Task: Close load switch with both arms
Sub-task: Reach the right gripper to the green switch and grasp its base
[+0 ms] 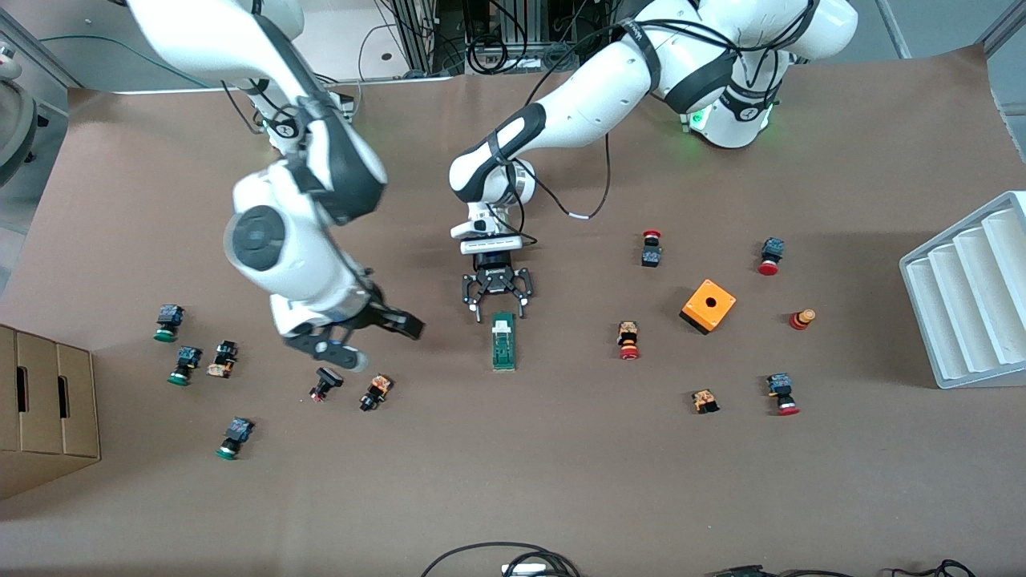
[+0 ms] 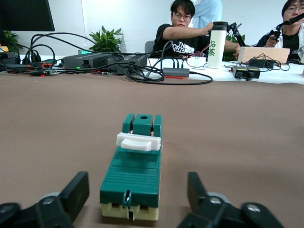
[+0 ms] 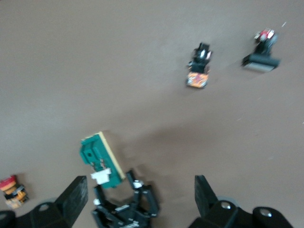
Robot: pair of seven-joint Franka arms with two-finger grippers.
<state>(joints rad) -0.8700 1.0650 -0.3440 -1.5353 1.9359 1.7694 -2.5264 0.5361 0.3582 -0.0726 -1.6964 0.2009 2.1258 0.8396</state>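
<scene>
The load switch [image 1: 503, 341] is a narrow dark-green block with a white handle [image 1: 502, 326], lying flat at mid table. My left gripper [image 1: 497, 307] is open and low at the switch's end toward the robots, one finger at each side of it, not touching. In the left wrist view the switch [image 2: 135, 168] lies between the open fingers [image 2: 76, 192]. My right gripper [image 1: 375, 342] is open and empty, up over the table beside the switch toward the right arm's end. The right wrist view shows the switch [image 3: 99, 160] and my left gripper [image 3: 126, 206].
Small push buttons [image 1: 375, 393] lie scattered at both ends of the table. An orange box with a hole [image 1: 708, 305] sits toward the left arm's end, a white ridged rack [image 1: 970, 296] at that edge. A cardboard box [image 1: 44, 405] stands at the right arm's end.
</scene>
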